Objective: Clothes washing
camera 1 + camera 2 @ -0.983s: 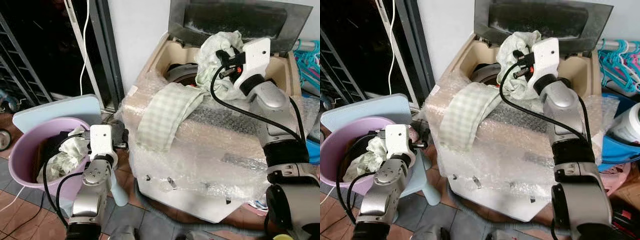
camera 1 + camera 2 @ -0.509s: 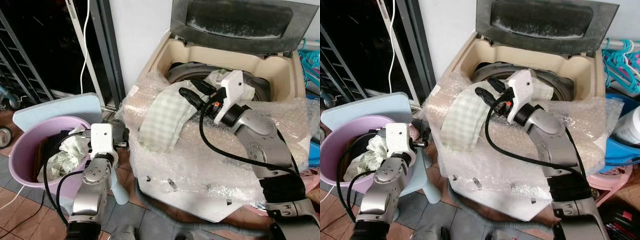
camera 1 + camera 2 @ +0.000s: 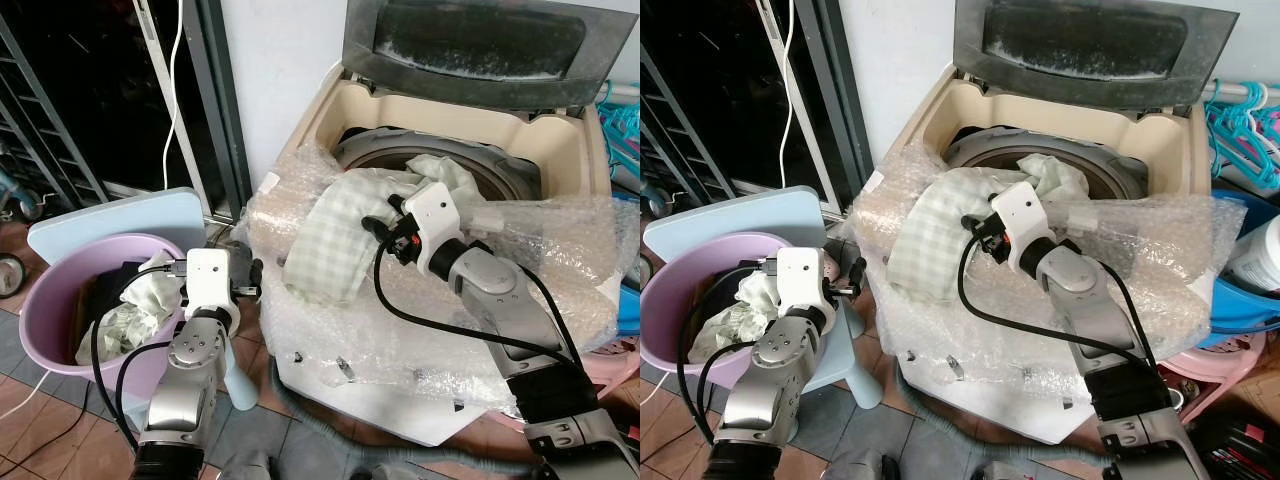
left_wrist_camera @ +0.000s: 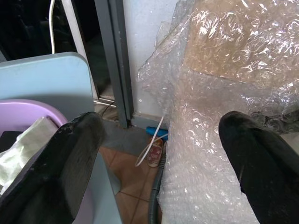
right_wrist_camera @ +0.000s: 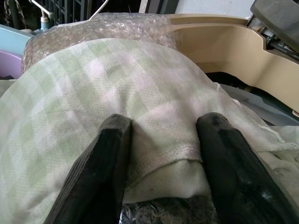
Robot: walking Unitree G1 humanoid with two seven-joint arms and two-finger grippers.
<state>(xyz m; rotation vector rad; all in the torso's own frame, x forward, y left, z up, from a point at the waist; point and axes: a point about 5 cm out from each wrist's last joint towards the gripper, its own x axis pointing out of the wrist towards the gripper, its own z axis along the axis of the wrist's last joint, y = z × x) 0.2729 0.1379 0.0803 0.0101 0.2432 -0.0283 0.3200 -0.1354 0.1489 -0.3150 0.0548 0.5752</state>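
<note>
A green-and-white checked cloth (image 3: 335,225) hangs over the front rim of a beige top-loading washer (image 3: 320,105), whose lid stands open. Its far end trails into the drum (image 3: 400,160). My right gripper (image 3: 376,228) rests on top of the cloth at the rim. In the right wrist view the right gripper (image 5: 161,154) has its two fingers apart at the cloth (image 5: 117,93), not yet pinching it. My left gripper (image 4: 159,154) hangs open and holds nothing, low beside the washer's left side and next to a purple basin (image 3: 40,300) holding more clothes (image 3: 135,305).
Bubble wrap (image 3: 430,330) covers the washer's front and top edge. A light-blue board (image 3: 110,215) stands behind the basin, by a dark door frame (image 3: 215,100). A grey hose (image 3: 300,400) lies on the tiled floor. Hangers (image 3: 1240,110) and a blue tub (image 3: 1240,300) stand at the right.
My right gripper came down from above the drum, where it held a bunched cloth, and moved left onto the checked cloth at the front rim. The left arm stayed put.
</note>
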